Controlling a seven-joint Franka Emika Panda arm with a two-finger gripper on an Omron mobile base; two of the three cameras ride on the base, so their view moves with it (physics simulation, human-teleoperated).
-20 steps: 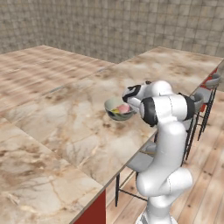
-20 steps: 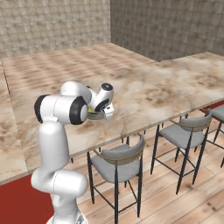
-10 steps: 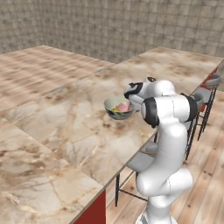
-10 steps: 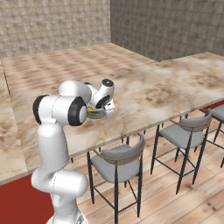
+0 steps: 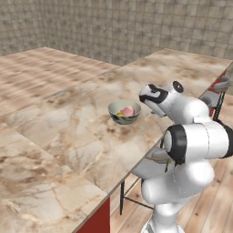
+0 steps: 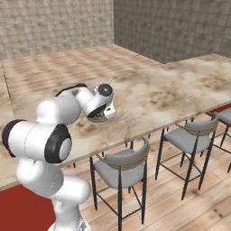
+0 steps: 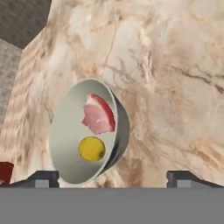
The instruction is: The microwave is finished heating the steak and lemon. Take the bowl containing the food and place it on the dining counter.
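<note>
The bowl (image 5: pixel 124 112) sits upright on the marble counter (image 5: pixel 68 132), steak (image 7: pixel 99 114) and lemon (image 7: pixel 92 148) inside. The gripper (image 7: pixel 113 177) hangs back from it, fingers spread wide and holding nothing. Placing looks done; next the arm should keep backing away without nudging the rim.

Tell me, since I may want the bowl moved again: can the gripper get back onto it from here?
Probably yes. The open gripper has backed off from the bowl on the dining counter, clear of the rim, nothing between them.
</note>
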